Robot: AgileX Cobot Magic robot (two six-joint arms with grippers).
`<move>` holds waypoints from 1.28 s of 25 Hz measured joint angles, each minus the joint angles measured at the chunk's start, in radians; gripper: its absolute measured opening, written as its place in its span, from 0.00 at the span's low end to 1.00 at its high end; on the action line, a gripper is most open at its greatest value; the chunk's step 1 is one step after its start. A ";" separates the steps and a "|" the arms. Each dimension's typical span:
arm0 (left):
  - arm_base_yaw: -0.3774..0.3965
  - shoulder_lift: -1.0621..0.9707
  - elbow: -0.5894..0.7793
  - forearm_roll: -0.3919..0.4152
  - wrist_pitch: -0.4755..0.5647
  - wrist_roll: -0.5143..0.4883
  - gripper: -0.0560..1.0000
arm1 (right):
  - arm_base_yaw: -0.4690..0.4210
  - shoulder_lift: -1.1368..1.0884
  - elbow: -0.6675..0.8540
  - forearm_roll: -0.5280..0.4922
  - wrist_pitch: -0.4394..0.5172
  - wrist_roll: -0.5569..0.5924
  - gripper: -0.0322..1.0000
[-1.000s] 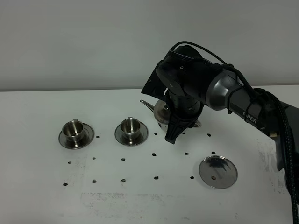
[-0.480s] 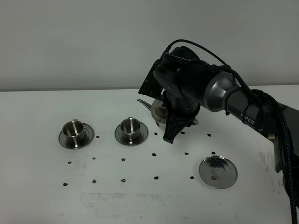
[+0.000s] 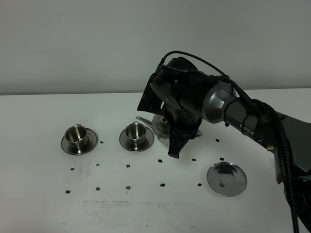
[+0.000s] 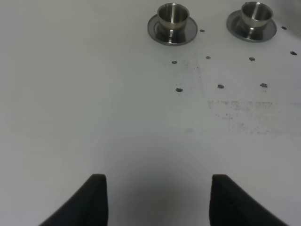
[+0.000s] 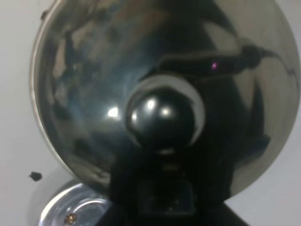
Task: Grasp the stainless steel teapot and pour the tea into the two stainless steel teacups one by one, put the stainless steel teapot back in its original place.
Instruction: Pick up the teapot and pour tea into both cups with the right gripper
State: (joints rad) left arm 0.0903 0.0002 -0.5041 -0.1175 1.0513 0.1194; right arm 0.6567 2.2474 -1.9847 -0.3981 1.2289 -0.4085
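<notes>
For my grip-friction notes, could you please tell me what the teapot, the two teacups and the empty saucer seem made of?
The teapot: polished metal, probably stainless steel; its domed lid reflects like a mirror. The two teacups: the same bright metal, with sharp highlights on the rims. The empty saucer: mirror-shiny metal. The lid knob: dark and glossy; plastic or metal, I cannot tell.

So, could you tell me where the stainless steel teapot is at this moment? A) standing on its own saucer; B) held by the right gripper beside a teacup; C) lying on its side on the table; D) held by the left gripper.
B: the teapot hangs in the right gripper, spout toward the nearer teacup, and its saucer lies without it.
</notes>
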 joint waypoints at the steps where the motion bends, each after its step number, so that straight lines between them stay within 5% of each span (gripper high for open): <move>1: 0.000 0.000 0.000 0.000 0.000 0.000 0.56 | 0.004 0.006 0.000 0.000 0.001 -0.006 0.23; 32: 0.000 0.000 0.000 0.000 0.000 0.000 0.56 | 0.034 0.047 0.000 -0.155 -0.036 -0.073 0.23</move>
State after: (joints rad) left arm 0.0903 0.0002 -0.5041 -0.1175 1.0513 0.1194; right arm 0.6909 2.2949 -1.9847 -0.5534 1.1927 -0.4819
